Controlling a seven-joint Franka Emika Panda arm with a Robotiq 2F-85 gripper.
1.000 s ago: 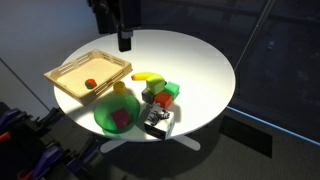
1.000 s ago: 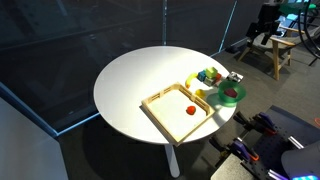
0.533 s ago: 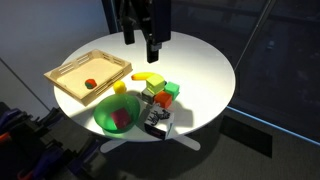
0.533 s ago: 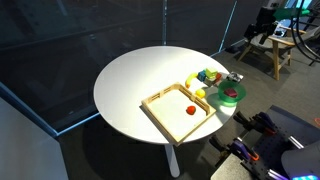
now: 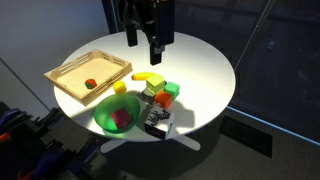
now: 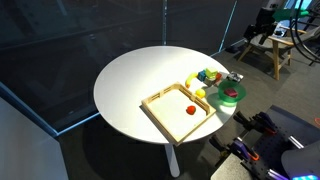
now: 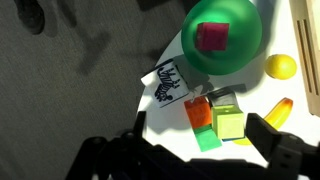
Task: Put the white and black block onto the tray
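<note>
The white and black block (image 5: 157, 122) lies at the table's near edge, next to the green bowl (image 5: 116, 116). It also shows in the wrist view (image 7: 167, 85) and, small, in an exterior view (image 6: 236, 78). The light wooden tray (image 5: 70, 70) sits on the left of the table, with a small red thing (image 5: 90, 84) in it; the tray shows again in an exterior view (image 6: 165, 100). My gripper (image 5: 143, 45) hangs open and empty well above the table. In the wrist view its fingers (image 7: 205, 135) frame the coloured cubes, with the block just outside them.
Orange and green cubes (image 5: 160, 97) cluster beside a banana (image 5: 150, 78) and a yellow ball (image 5: 120, 88). The bowl holds a dark red cube (image 7: 210, 37). The round white table (image 5: 200, 70) ends just past the block.
The gripper has moved from over the table's far side toward the cluster of cubes, mostly in the first half second. The objects have not moved.
</note>
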